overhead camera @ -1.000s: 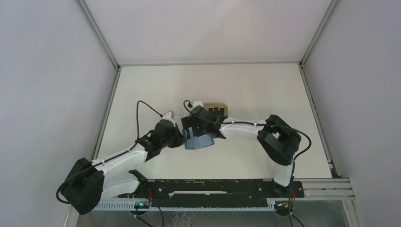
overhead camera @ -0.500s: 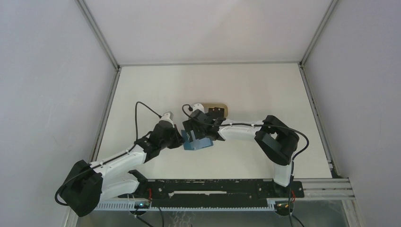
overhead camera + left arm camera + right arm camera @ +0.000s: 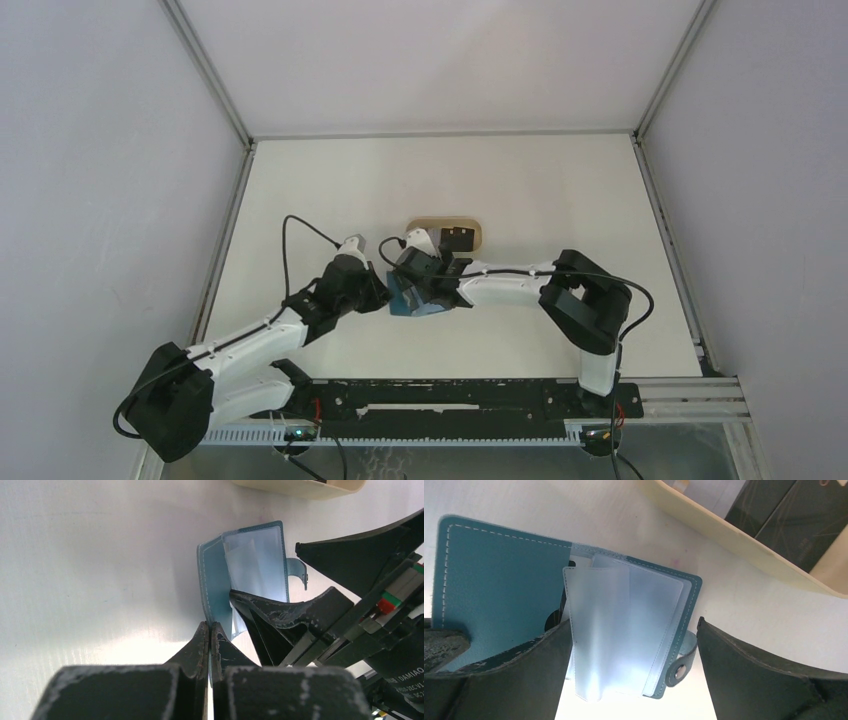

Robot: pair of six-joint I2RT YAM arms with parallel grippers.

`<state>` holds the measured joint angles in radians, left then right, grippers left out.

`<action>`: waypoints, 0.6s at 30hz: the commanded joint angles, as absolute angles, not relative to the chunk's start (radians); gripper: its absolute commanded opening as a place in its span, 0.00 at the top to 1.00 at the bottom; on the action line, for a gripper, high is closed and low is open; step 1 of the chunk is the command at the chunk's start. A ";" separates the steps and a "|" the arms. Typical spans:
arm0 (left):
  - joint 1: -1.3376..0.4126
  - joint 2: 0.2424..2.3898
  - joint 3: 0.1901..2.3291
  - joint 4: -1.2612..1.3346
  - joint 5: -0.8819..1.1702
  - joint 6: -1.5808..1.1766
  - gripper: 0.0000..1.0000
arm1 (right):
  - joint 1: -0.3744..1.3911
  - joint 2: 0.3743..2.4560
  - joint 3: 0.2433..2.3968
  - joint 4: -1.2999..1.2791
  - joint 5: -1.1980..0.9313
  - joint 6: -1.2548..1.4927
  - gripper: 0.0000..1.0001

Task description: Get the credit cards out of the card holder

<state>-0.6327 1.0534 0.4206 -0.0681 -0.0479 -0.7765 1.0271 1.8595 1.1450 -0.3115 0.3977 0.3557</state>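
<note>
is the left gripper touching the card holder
Touching. The left wrist view shows the left gripper shut on the near edge of the card holder, with the teal cover pinched between its fingers.

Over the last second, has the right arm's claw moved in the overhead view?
Yes. The right claw has slid to the right and slightly down the picture, and it now covers less of the tan oval tray.

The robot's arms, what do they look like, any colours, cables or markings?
Both the left arm and right arm have white links with bulky black joints, and a thin black cable loops off each. The left end effector and right end effector have black fingers scuffed whitish at the edges. The right one's housing carries white lettering plus small red and green parts.
</note>
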 commanded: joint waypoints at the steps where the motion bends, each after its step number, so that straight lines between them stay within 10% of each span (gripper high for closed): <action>1: -0.628 1.032 0.390 -0.005 -0.078 -0.784 1.00 | 1.026 1.813 1.137 -0.443 0.552 0.294 0.00; 18: -0.629 1.018 0.335 0.048 -0.108 -0.793 1.00 | 0.901 1.624 0.995 -0.382 0.473 0.313 0.00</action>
